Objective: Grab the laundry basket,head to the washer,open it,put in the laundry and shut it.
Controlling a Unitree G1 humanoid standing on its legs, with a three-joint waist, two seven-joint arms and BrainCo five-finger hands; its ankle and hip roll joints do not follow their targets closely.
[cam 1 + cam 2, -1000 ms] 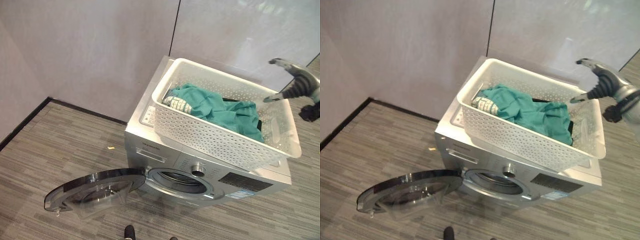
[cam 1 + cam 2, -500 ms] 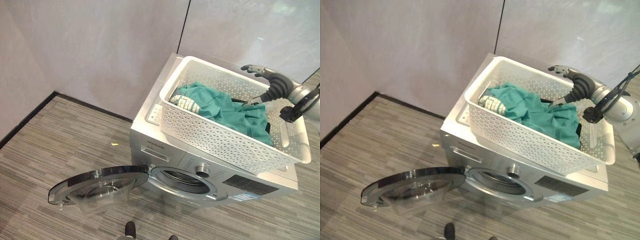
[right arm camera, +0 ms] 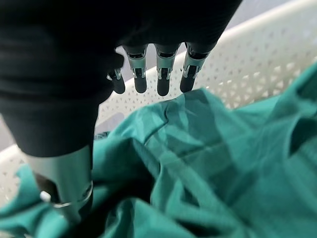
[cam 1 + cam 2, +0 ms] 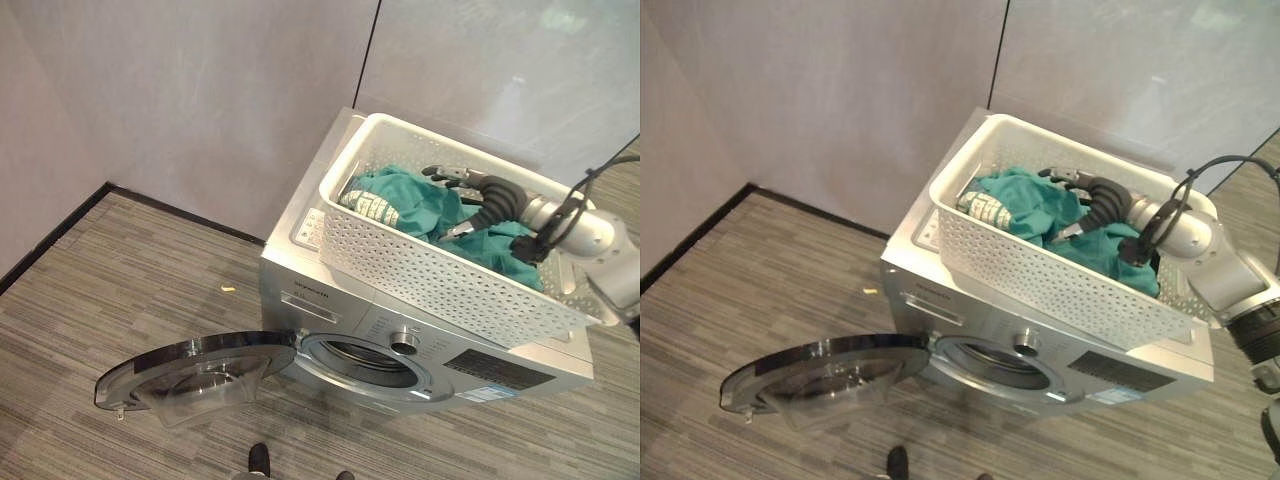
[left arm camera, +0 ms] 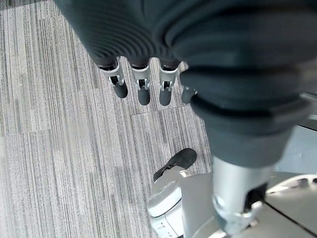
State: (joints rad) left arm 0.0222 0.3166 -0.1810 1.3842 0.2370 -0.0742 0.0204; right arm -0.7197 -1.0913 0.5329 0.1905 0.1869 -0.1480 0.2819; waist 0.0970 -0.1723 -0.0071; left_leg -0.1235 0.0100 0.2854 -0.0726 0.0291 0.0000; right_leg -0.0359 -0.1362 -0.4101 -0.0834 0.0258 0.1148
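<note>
Right hand (image 4: 462, 190) spread open above green laundry (image 4: 420, 205) in basket (image 4: 430, 275) atop washer (image 4: 330, 300), nothing held — best to sink deep, gather plenty — left hand (image 5: 143, 84) relaxed, empty, over floor (image 5: 59, 148).

We see a silver-grey arm (image 4: 1215, 262) with rounded joints, its right hand (image 4: 1080, 190) sheathed in a dark ribbed cover; the left hand (image 5: 143, 74) shows silver fingers (image 5: 142, 85) capped with dark tips.
</note>
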